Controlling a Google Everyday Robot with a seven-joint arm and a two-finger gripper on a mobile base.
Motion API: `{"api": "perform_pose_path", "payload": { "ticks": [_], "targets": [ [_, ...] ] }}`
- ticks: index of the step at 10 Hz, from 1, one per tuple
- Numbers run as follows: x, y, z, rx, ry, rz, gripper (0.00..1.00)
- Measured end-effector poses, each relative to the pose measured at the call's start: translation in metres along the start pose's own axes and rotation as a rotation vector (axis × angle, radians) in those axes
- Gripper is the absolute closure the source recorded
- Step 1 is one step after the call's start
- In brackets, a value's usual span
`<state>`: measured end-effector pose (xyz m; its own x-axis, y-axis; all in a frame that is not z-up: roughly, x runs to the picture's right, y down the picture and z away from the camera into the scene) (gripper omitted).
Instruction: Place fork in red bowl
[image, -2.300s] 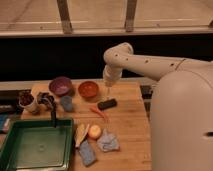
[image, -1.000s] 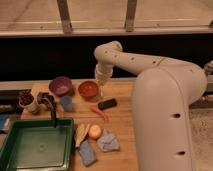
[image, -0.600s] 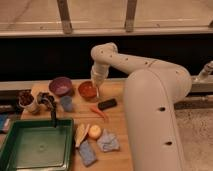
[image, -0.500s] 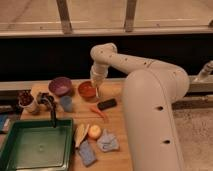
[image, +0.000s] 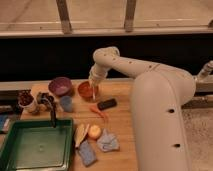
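Gripper (image: 93, 86) sits directly above the red bowl (image: 85, 90). Grip state and fork: shut, likely holding it. Advise releasing low, centred over the bowl.

Purple bowl (image: 60, 86), green tray (image: 35, 148) — maybe carrot (image: 99, 111).

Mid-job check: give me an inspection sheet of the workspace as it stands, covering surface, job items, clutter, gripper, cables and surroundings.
Surface: wooden table, crowded on its left half.
Job's things: red bowl at the table's rear; fork likely in the gripper.
Clutter: purple bowl left of the red one; black block; orange carrot-shaped piece; green tray at front left; blue cup; blue cloths; containers at the left edge.
Gripper: gripper low over the red bowl's right rim.
Cables: nothing seen.
Surroundings: dark wall behind the table, window frame above.
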<state>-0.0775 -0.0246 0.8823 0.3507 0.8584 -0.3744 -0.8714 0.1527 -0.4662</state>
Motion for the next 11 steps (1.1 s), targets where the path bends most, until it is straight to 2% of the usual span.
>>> {"api": "perform_pose_path", "payload": {
  "ticks": [7,11],
  "targets": [
    [-0.006,0.013,0.032,-0.03,0.09,-0.042,1.0],
    [-0.01,0.015,0.043,-0.038,0.125,-0.051,1.0]
  ]
}}
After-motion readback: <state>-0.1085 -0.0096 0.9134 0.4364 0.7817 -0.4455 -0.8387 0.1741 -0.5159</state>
